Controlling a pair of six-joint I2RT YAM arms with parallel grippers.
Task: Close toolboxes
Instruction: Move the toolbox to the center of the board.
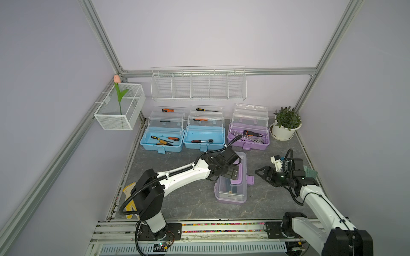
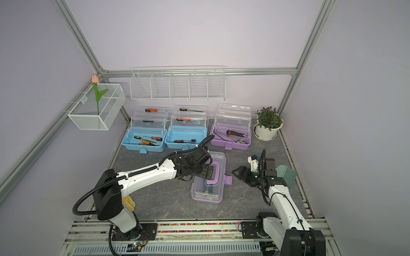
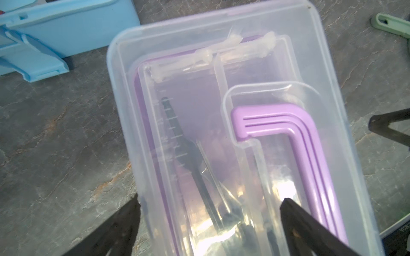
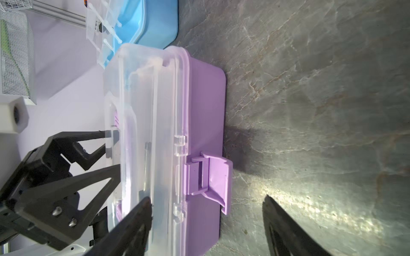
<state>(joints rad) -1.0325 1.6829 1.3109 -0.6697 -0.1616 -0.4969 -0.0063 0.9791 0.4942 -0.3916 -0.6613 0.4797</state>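
A purple toolbox [image 1: 230,190] [image 2: 207,192] lies mid-table with its clear lid [image 3: 199,88] down and its handle [image 3: 299,133] folded flat. Its latch [image 4: 213,177] [image 1: 250,180] sticks out from the right side. My left gripper [image 1: 233,174] [image 3: 210,200] hangs open over the lid, one finger past the box's side. My right gripper [image 1: 263,176] [image 4: 206,199] stands open just right of the box, facing the latch and holding nothing. At the back stand two blue toolboxes [image 1: 173,148] [image 1: 193,145] and one purple toolbox [image 1: 260,146], lids raised, with tools inside.
A potted plant [image 1: 286,124] stands at the back right. A wire basket with a tulip [image 1: 119,110] hangs at the left, and a wire rack [image 1: 198,85] hangs on the back wall. A green brush [image 2: 286,175] lies behind my right wrist. A yellow glove [image 1: 129,192] lies at the left edge.
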